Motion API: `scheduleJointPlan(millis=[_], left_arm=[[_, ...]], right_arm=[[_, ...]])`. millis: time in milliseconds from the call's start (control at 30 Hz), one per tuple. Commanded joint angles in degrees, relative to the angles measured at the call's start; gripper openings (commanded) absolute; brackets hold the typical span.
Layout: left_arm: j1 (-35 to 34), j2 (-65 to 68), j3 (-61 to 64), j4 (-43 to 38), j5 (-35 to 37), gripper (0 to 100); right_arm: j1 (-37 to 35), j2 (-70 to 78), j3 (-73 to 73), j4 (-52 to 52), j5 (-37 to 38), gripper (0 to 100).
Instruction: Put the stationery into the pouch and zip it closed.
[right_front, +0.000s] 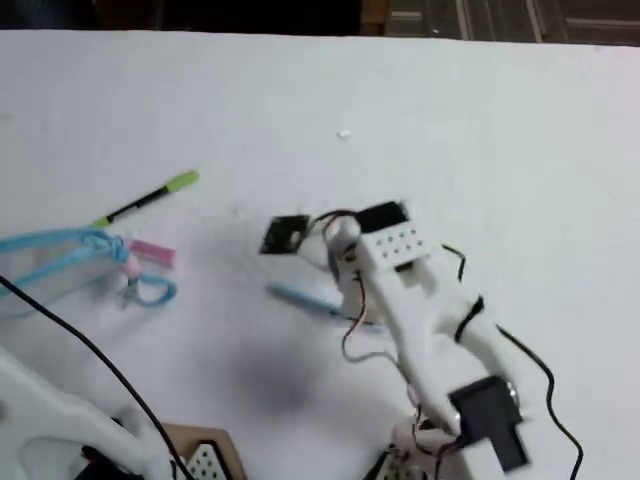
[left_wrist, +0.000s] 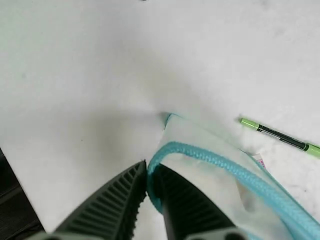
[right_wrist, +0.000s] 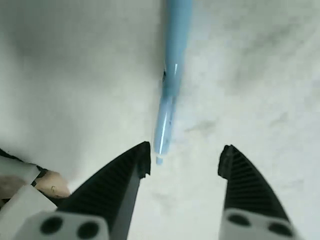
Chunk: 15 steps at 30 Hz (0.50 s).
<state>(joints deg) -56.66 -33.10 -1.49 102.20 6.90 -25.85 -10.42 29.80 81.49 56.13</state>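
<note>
On my white table (right_front: 450, 120) I see a translucent pouch (left_wrist: 210, 157) edged in turquoise, a black pen (right_front: 140, 203) tipped lime green, a light blue pen (right_wrist: 172, 65) and a pink eraser (right_front: 152, 253). The left pincer (left_wrist: 148, 172) and right pincer (right_wrist: 186, 152) are dark grey, ribbed.

No writing, number or sign can be read in any view. The green pen (left_wrist: 280, 135), lying on the table beyond the tips of the left gripper (left_wrist: 148, 172), has faint pale marks along its black barrel, too small to make out. The blue pen (right_wrist: 172, 65), just ahead of the right gripper (right_wrist: 186, 150), bears a tiny dark speck on its barrel; I cannot tell whether that is print.
</note>
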Motion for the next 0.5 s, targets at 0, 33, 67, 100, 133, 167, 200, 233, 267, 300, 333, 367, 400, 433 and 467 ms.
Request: scheduleJointPlan(millis=[0,33,67,100,133,167,200,233,267,300,333,367,400,433,467], left_arm=[[0.4,0.57,0.09,0.09,-0.35,2],[0.4,0.57,0.09,0.09,-0.35,2],[0.4,0.57,0.09,0.09,-0.35,2],[0.4,0.57,0.09,0.09,-0.35,2],[0.4,0.57,0.09,0.09,-0.35,2],[0.4,0.57,0.09,0.09,-0.35,2],[0.4,0.57,0.09,0.09,-0.35,2],[0.4,0.57,0.09,0.09,-0.35,2],[0.31,0.57,0.09,0.09,-0.35,2],[0.31,0.57,0.09,0.09,-0.35,2],[0.31,0.57,0.09,0.09,-0.35,2],[0.22,0.57,0.09,0.09,-0.44,2],[0.13,0.57,0.09,0.09,-0.44,2],[0.13,0.57,0.09,0.09,-0.44,2],[0.13,0.57,0.09,0.09,-0.44,2]], right_arm=[[-8.04,-2.42,-2.02,-0.22,-0.35,23.0],[-10.24,-1.45,-3.52,-0.48,-2.02,23.1],[-12.0,-0.13,-5.27,-1.45,-3.78,23.1],[-13.14,1.63,-7.3,-2.68,-5.27,23.1],[-13.93,3.65,-9.41,-3.91,-6.42,23.1],[-14.37,6.29,-11.78,-5.23,-7.3,23.1],[-14.46,9.36,-14.33,-6.37,-8.0,23.1],[-14.55,12.79,-17.14,-6.99,-8.62,23.1],[-14.55,16.48,-20.22,-7.16,-9.14,23.0],[-14.46,20.35,-23.12,-7.08,-9.76,23.0],[-14.46,24.4,-26.11,-6.81,-10.29,23.0],[-14.46,28.18,-28.75,-6.64,-11.08,23.0],[-14.46,31.96,-31.56,-6.11,-11.87,23.0],[-14.73,35.38,-34.02,-5.76,-12.66,23.0],[-14.9,38.29,-36.13,-5.58,-13.45,23.0]])
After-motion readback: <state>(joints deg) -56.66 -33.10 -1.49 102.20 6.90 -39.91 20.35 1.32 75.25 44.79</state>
